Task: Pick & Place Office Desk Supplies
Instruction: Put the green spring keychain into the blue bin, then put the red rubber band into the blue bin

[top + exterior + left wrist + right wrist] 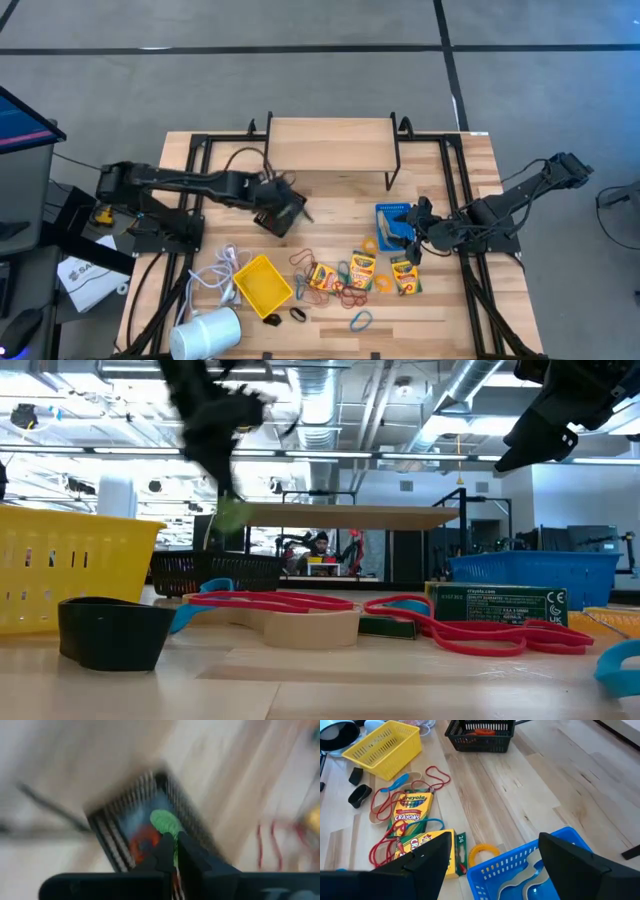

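Sorting partly done. Left hand (pixel 170 851) clamped on green rubber band (pixel 165 822), held above black bin (pixel 279 212), which already holds orange band. Right hand (pixel 412 238) fingers apart, empty, over blue bin (pixel 530 870) near right edge of worktop (pixel 330 180). Left to sort: crayon boxes (pixel 361 269), loose bands (pixel 270 601), dark clips (pixel 298 314) beside yellow bin (pixel 263 283).

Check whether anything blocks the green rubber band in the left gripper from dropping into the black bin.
Nothing visible does. The left gripper, shut on the green rubber band, hangs directly above the open black bin, which holds an orange band at its bottom.
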Robot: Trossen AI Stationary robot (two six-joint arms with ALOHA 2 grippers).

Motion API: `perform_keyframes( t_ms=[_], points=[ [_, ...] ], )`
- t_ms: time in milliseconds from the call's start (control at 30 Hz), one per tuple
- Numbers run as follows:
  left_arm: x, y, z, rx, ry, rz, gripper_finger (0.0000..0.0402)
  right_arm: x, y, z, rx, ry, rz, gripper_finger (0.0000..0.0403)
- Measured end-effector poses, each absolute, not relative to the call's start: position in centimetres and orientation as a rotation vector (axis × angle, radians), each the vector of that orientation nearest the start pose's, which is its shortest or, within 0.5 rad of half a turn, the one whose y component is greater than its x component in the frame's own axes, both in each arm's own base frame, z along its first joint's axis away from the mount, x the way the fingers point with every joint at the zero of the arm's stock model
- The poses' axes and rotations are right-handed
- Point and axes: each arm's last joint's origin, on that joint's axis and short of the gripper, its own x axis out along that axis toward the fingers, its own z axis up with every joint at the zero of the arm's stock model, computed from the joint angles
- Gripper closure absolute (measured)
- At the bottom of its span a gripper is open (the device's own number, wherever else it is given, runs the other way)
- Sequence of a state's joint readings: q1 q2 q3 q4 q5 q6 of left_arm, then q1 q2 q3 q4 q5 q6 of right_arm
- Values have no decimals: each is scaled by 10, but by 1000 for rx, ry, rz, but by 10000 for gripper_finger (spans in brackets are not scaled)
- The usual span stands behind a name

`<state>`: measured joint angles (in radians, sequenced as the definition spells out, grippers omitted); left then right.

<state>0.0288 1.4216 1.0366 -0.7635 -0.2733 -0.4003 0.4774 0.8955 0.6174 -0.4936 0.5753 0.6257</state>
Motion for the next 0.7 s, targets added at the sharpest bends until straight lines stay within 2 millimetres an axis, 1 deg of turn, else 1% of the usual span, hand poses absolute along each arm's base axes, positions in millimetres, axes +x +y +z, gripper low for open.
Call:
perform_keyframes(
  t_ms=[67,133,200,333,433,500,567,633,667,700],
  points=[
    [267,20,223,-248,1054,474,391,161,66,236,210,604,-290,108],
    [263,24,203,-236,1085,474,375,161,66,236,213,601,-289,108],
    [261,29,196,-226,1086,478,349,161,66,236,213,602,-288,108],
    [258,39,196,-231,1104,504,284,161,67,236,227,611,-262,108],
    [261,41,205,-235,1080,500,237,161,67,236,234,610,-263,108],
    [265,40,213,-277,1065,440,214,161,67,236,234,610,-263,108],
    [274,31,226,-354,1011,289,200,161,67,236,234,611,-262,108],
    [286,16,240,-385,904,136,196,161,67,236,233,614,-261,108],
    [290,7,243,-378,873,94,197,161,67,236,233,614,-262,108],
    [293,-1,242,-363,861,75,201,161,67,236,233,613,-262,108]
  ],
)
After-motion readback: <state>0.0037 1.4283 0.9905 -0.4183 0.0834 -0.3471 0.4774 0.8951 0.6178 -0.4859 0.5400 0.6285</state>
